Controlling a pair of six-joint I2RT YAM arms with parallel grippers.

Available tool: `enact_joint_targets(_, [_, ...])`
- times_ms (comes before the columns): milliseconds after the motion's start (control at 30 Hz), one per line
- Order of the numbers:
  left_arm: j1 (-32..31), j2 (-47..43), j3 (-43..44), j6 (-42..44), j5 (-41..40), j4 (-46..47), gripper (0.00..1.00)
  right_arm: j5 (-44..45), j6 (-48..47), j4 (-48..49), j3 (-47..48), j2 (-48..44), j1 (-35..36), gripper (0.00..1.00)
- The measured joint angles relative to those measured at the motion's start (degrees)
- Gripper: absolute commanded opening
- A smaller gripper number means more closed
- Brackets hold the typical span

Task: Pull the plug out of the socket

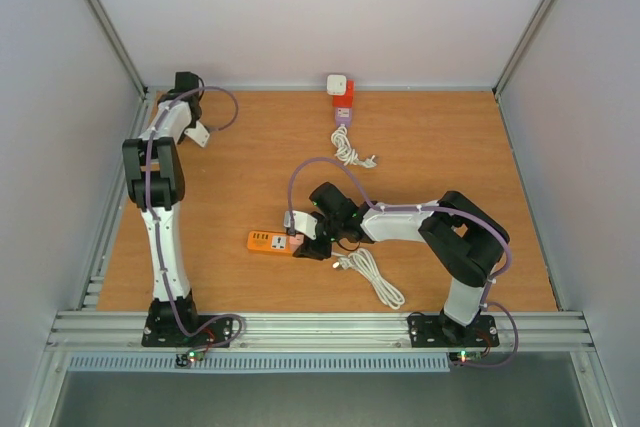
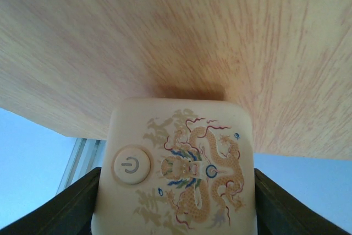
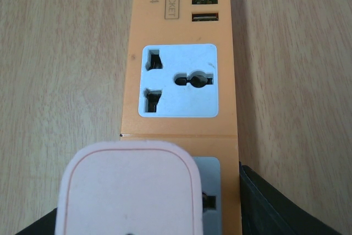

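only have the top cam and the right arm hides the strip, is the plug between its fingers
Observer: Yes, the right wrist view shows the pink plug between the fingers of the right gripper; contact unclear.
Operator: any free socket
Observer: One empty socket on the orange power strip, just beyond the plug.
Operator: what's the left one got
Observer: The left gripper holds a white block with a power button and dragon print.

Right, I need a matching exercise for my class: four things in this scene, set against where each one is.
Things:
1 orange power strip
2 pink plug
3 dragon-printed adapter
4 red socket

Places:
A at the far edge of the table
B between the left fingers
C between the right fingers
D lying flat, mid-table

Pairs: 1-D, 2-C, 3-B, 4-A
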Motion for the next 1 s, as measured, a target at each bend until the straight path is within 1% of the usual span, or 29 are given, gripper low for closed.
enact_joint_targets(67, [0.00, 0.11, 0.00, 0.09, -0.26, -0.07, 0.70, 0.02, 0.00, -0.02, 0.00, 0.00, -0.02, 0.16])
enact_joint_targets(100, [0.00, 0.13, 0.00, 0.13, -0.33, -0.07, 0.72, 0.02, 0.00, -0.02, 0.00, 0.00, 0.00, 0.16])
enact_joint_targets(233, [0.00, 0.20, 0.00, 0.17, -0.72, 0.11, 0.79, 0.02, 0.00, -0.04, 0.02, 0.00, 0.00, 0.18])
enact_joint_targets(367, [0.00, 0.17, 0.00, 0.28, -0.55, -0.07, 0.81, 0.04, 0.00, -0.11, 0.07, 0.00, 0.00, 0.20])
enact_joint_targets(400, [0.00, 0.17, 0.00, 0.28, -0.35, -0.13, 0.84, 0.04, 0.00, -0.15, 0.09, 0.02, 0.00, 0.20])
enact_joint_targets(433, [0.04, 0.15, 0.00, 0.09, 0.00, -0.35, 0.90, 0.04, 0.00, -0.15, 0.09, 0.02, 0.00, 0.21])
enact_joint_targets(500, [0.13, 0.02, 0.00, -0.37, 0.83, -0.98, 0.99, 0.07, 0.00, -0.15, 0.09, 0.02, 0.00, 0.25])
enact_joint_targets(600, [0.46, -0.79, 0.00, -2.01, 2.84, -2.43, 1.00, 0.26, 0.02, -0.15, 0.09, 0.02, 0.11, 0.34])
enact_joint_targets(700, [1.14, -2.91, -0.02, -4.52, 6.03, -4.39, 1.00, 0.83, 0.28, 0.17, 0.15, 0.07, 0.39, 0.40])
enact_joint_targets(767, [1.88, -5.38, -0.02, -6.84, 9.22, -5.75, 1.00, 1.38, 0.48, 0.48, 0.24, 0.15, 0.66, 0.44])
enact_joint_targets(867, [3.30, -10.43, -0.42, -11.80, 14.71, -6.97, 1.00, 1.81, 1.07, 0.68, 0.50, 0.33, 0.85, 0.55])
enact_joint_targets(1000, [4.74, -18.14, -3.63, -19.56, 22.99, -6.86, 1.00, 3.61, 1.77, 0.70, 0.61, 0.44, 0.96, 0.64])
